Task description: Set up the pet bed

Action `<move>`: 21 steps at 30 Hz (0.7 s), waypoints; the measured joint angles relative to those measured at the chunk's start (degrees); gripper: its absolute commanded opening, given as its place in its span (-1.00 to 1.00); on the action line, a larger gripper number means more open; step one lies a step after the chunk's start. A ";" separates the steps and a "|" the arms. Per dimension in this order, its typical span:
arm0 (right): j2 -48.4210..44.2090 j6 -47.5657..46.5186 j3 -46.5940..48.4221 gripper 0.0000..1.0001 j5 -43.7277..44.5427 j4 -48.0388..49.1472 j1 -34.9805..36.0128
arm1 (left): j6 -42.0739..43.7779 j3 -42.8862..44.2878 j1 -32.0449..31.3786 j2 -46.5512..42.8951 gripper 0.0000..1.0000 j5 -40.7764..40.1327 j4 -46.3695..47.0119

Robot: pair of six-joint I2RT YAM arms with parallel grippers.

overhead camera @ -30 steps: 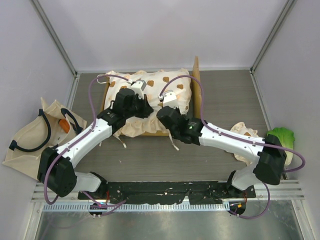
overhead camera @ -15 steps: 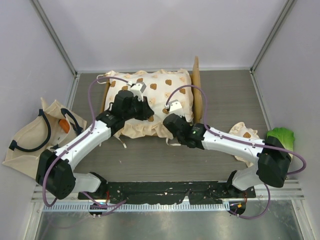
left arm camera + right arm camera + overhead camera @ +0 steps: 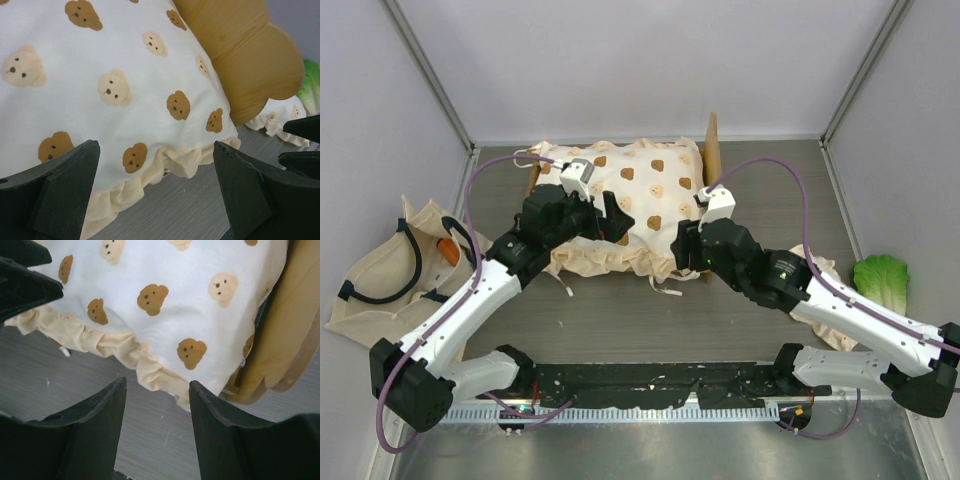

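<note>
Just under the left gripper point(image 3: 156, 147) lies the bear-print cushion. Its jaws are spread as wide as they go, with nothing between them. The right gripper point(image 3: 157, 385), a little to the left one's right, is also released, though less widely, and touches nothing.

A second ago both were clamped down on the bear-print cushion point(image 3: 650, 195). They have now let go and risen a little, staying near the cushion.

Below both sets of fingers, close but apart from them, the cushion's ruffled frill point(image 3: 100, 342) hangs over the near side of the pet bed point(image 3: 532, 180). Beyond the frill the cushion lies spread across the frame and flatter than it was, hiding the base. The seating at the corners cannot be judged from here.

To the right gripper's right, the scalloped headboard point(image 3: 295, 325) stands upright against the cushion's end. Past it, from the left wrist, a smaller frilled pillow point(image 3: 275, 117) lies on the table with the lettuce toy point(image 3: 312, 85) behind it. If that pillow belongs in the bed, it is still to go in.
</note>
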 measured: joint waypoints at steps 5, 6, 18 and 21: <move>-7.28 5.99 -8.92 -0.32 -6.16 0.66 0.04 | -0.87 -0.24 0.00 -1.92 0.99 1.62 0.11; -8.15 6.84 -10.84 -0.38 -7.15 0.63 0.04 | -1.05 -0.63 -0.15 -1.92 0.99 2.10 0.11; -2.78 13.70 -21.84 -0.82 -3.06 2.16 -0.87 | -2.51 -11.67 -9.29 -2.12 0.99 2.10 -2.51; 1.97 11.02 -21.75 -0.83 -1.75 6.25 -4.13 | -2.75 -13.27 -9.73 -1.73 0.99 1.68 -1.84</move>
